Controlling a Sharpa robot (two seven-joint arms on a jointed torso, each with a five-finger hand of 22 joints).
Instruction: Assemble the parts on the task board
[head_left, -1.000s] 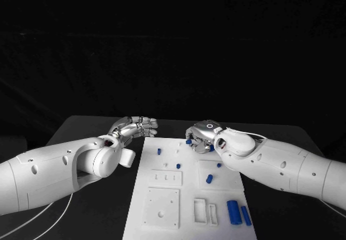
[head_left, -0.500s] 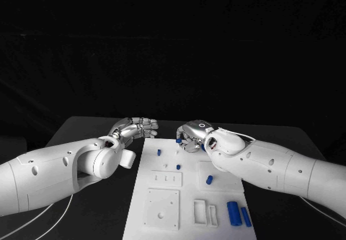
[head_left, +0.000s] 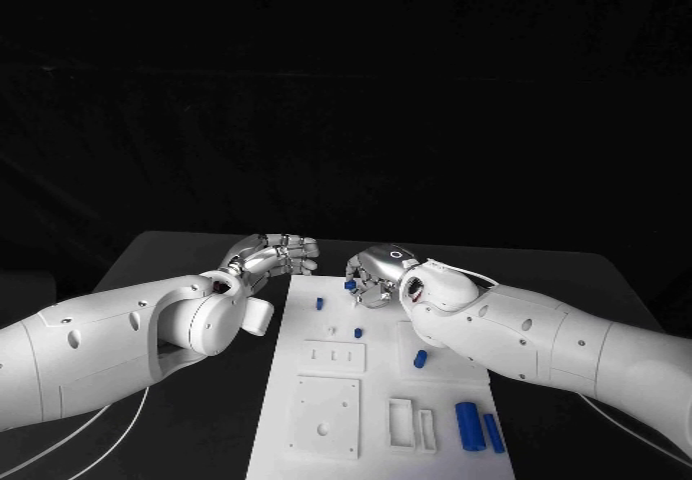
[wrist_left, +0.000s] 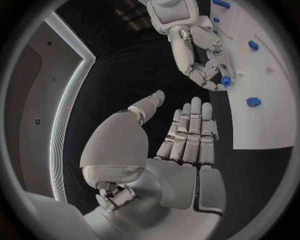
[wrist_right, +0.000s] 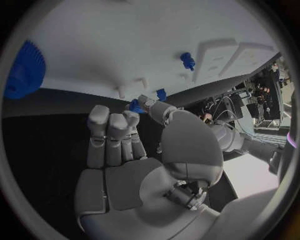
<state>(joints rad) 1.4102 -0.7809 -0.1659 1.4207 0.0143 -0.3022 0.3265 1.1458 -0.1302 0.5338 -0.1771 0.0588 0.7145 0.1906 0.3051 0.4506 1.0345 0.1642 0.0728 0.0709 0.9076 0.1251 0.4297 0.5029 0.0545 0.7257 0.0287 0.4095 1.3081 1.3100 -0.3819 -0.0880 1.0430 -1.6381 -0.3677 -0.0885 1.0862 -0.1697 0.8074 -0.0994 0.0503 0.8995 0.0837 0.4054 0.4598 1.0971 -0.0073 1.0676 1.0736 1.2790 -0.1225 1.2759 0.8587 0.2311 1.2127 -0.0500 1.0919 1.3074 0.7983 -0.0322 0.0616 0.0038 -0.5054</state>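
Left hand (head_left: 268, 255) hovering just off the left edge of the task board (head_left: 325, 420), near its far corner, fingers loosely curled and apart, holding nothing. Right of that, over the board's far end, right hand (head_left: 378, 275) pinching a small blue part (head_left: 351, 285) between thumb and fingertip, other fingers curled in. Beneath and just nearer on the board, two short blue pegs (head_left: 358, 332), one blue part (head_left: 420, 358) mid-board, and two long blue cylinders (head_left: 467, 424) at the near right corner. Likely step: carrying the pinched part to a seat at the far end. Best done by lowering straight, keeping the part upright, easing the pinch only once seated; worth watching for a slip from so light a hold. Board on a black table (head_left: 173, 255); beyond, dark room.
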